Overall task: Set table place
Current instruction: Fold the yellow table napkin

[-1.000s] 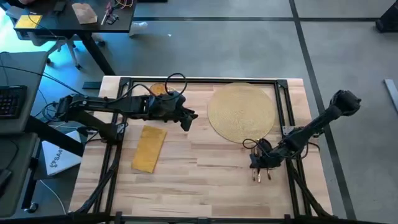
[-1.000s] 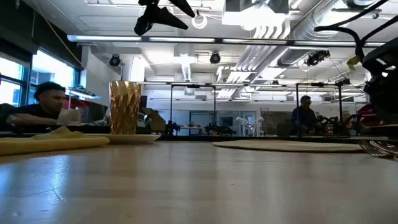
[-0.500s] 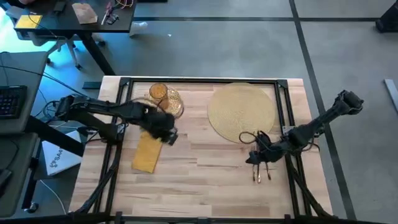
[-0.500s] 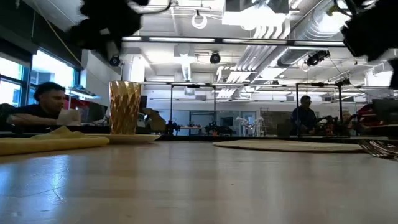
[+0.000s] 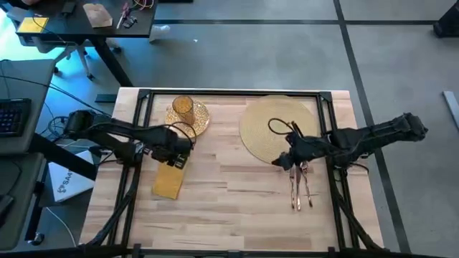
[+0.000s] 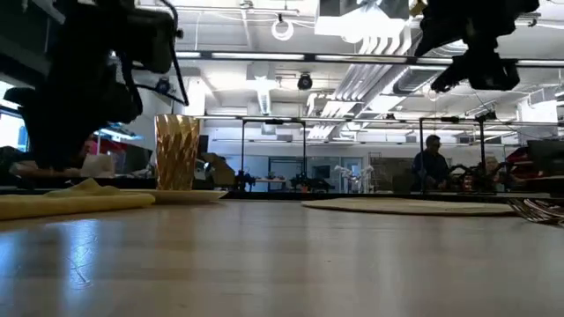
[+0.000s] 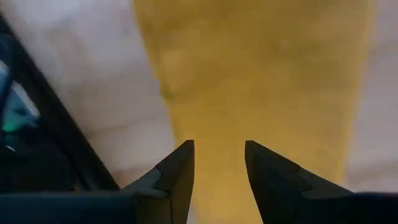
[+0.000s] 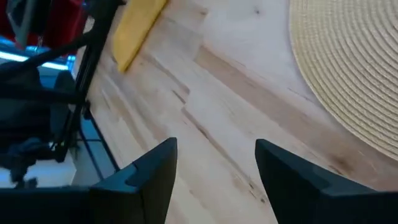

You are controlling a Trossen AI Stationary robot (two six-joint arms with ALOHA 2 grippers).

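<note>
Left wrist view is showing the left gripper (image 7: 219,163) hovering right over the yellow napkin (image 7: 261,81), fingers spread and empty. The napkin (image 5: 171,170), a folded rectangle lying flat on the table (image 5: 237,215) towards its left side, is likely handling as soft and limp, so pinching one short edge seems wisest. Beyond it, the amber ribbed glass (image 5: 182,107) is standing on the gold plate (image 5: 201,118). The right gripper (image 5: 285,159) is hanging parted and empty at the woven placemat (image 5: 272,122) edge, with the copper cutlery (image 5: 301,192) just beside.

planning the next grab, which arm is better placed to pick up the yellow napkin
Left. The left gripper hangs right over the napkin with its jaws open, while the right gripper is across the table by the placemat.
</note>
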